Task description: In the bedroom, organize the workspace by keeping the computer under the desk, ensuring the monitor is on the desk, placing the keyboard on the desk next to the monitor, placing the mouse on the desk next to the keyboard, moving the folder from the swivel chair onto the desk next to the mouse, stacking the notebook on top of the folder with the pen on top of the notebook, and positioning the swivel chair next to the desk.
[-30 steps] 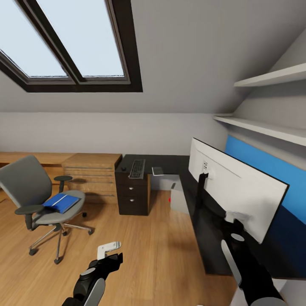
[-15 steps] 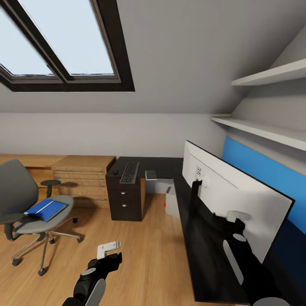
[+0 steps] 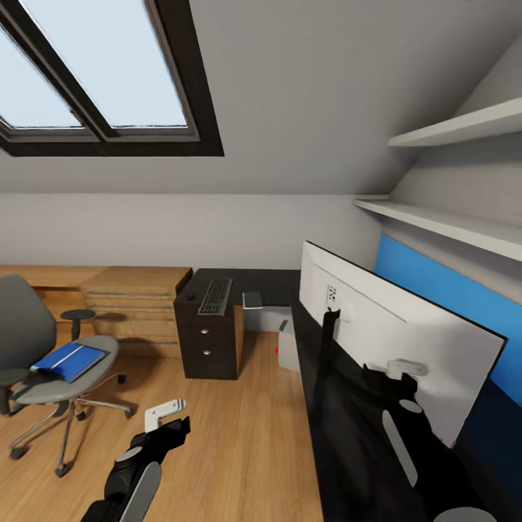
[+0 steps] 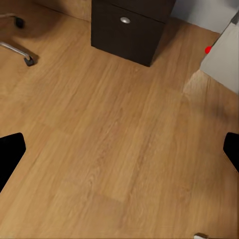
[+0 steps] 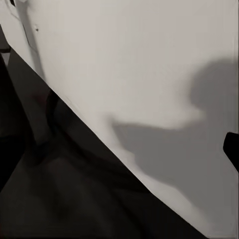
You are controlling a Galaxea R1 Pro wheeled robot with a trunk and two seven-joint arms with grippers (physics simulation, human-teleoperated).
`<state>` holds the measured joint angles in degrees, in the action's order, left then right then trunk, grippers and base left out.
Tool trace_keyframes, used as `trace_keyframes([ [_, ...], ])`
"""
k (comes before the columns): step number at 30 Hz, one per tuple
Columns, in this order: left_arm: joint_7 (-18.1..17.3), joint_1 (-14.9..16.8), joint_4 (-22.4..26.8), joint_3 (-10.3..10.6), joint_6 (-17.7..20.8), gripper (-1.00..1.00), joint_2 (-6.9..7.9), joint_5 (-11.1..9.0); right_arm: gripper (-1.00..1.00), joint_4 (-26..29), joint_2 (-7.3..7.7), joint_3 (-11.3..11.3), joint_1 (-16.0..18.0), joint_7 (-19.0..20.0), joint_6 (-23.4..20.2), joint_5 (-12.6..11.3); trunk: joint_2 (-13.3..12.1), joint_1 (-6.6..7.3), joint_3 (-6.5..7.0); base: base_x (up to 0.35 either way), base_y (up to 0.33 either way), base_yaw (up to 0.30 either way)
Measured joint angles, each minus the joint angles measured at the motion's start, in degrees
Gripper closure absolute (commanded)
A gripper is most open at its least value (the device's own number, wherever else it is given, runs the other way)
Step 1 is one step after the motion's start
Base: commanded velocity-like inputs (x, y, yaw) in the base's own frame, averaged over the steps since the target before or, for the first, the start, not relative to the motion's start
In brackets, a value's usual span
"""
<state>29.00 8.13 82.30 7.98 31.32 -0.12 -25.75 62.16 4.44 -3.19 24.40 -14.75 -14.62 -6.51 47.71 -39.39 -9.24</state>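
Head view: you're facing the black L-shaped counter (image 3: 268, 279). Its long arm runs from 5 o'clock up toward centre, the short arm goes left at about 8 o'clock from centre.

Monitor (image 3: 406, 344) stands on the counter's long arm at 4 o'clock, white back toward you, slim black stand (image 3: 326, 341) on the counter top.

Keyboard (image 3: 215, 296) lies on the short arm above the drawer unit (image 3: 206, 344). Mouse (image 3: 191, 296) sits just beside the keyboard at its 9 o'clock. Notebook (image 3: 253, 300) lies on the counter edge at the keyboard's 3 o'clock, apart from it.

Computer (image 3: 288, 346) sits on the floor under the counter, red light on its left edge; also visible in the left wrist view (image 4: 224, 52).

Swivel chair (image 3: 43, 362) is at 8 o'clock, well apart from the counter. Blue folder (image 3: 69, 360) lies flat on its seat. Pen: can't make it out.

Your left tool (image 3: 165, 419) hangs over bare wood floor (image 3: 239, 435) at 7 o'clock; in the left wrist view both fingertips (image 4: 10, 154) sit at opposite frame edges, so fingers are spread wide, nothing between them.

Your right tool (image 3: 402, 371) is up against the monitor's back near 4 o'clock. Right wrist view shows the white back panel (image 5: 149, 64) close up and one dark fingertip (image 5: 231, 147). Can't tell whether it's spread or closed.
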Motion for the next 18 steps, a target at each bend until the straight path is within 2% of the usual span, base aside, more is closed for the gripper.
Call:
trace_keyframes([
  [3,-0.02,0.00,0.62,-0.98,0.05,-1.00,0.02,-0.07,-1.00,-0.93,0.01,-0.11,0.00,1.87,0.02,-0.02,0.00,0.00,0.12,0.000,0.000,-0.202],
  [7,-0.03,0.00,0.73,-1.16,0.05,-1.00,0.02,-0.13,-1.00,-1.13,0.03,-0.13,0.00,2.24,0.02,-0.09,0.00,0.00,0.29,0.000,0.000,-0.225],
  [10,-0.05,0.00,0.81,-2.17,0.06,-1.00,0.02,-0.15,-1.00,-1.19,0.01,-0.14,0.00,2.41,0.01,-0.09,0.00,0.00,0.41,0.000,0.000,-0.187],
  [18,-0.25,0.00,0.85,-5.93,0.06,-1.00,0.03,-0.27,-1.00,-1.18,0.01,-0.16,0.00,2.44,-0.01,-0.05,0.00,0.00,0.46,0.000,0.000,-0.026],
])
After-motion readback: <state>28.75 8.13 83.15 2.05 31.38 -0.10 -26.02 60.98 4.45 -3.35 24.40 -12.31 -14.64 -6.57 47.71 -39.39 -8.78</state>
